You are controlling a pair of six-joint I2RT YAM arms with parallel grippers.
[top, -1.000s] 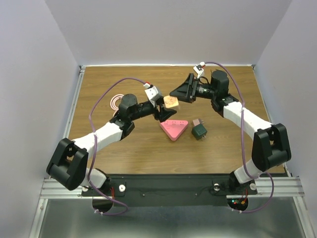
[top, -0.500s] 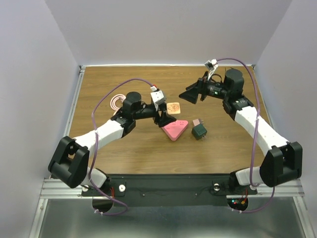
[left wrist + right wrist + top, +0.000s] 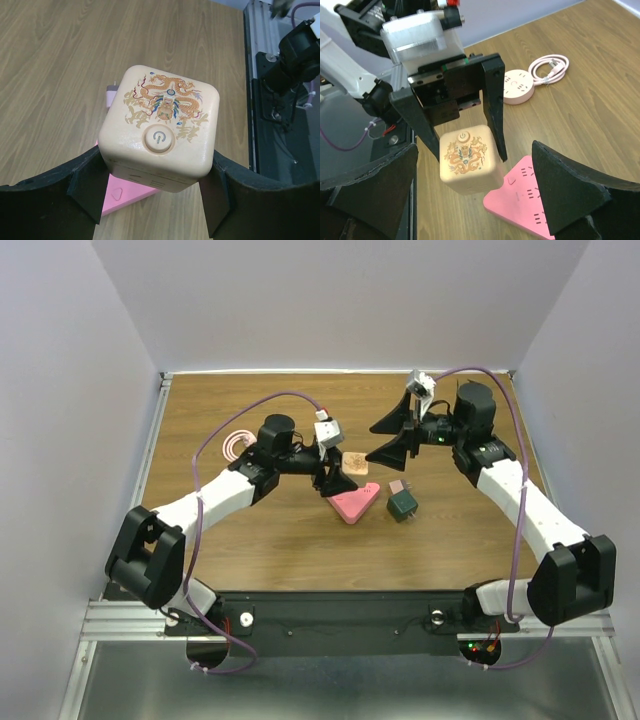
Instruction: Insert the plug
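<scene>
Nearest the arm bases, a pink triangular power strip (image 3: 352,502) lies flat on the table (image 3: 250,530). A dark green adapter (image 3: 403,504) sits just beside it on the right. At the strip's far-left edge, the left hand (image 3: 154,192) is clamped on a cream plug (image 3: 160,135), one finger on each side. The plug seems held off the wood, though contact with the strip cannot be judged. Its top carries a gold-and-orange dragon and a round button with a power symbol; reddish print on its side is too small to read. Beyond, the right hand (image 3: 383,438) faces the plug, fingers spread wide, holding nothing. Far left lies a round pink socket hub (image 3: 518,86) with a coiled cable (image 3: 550,67).
</scene>
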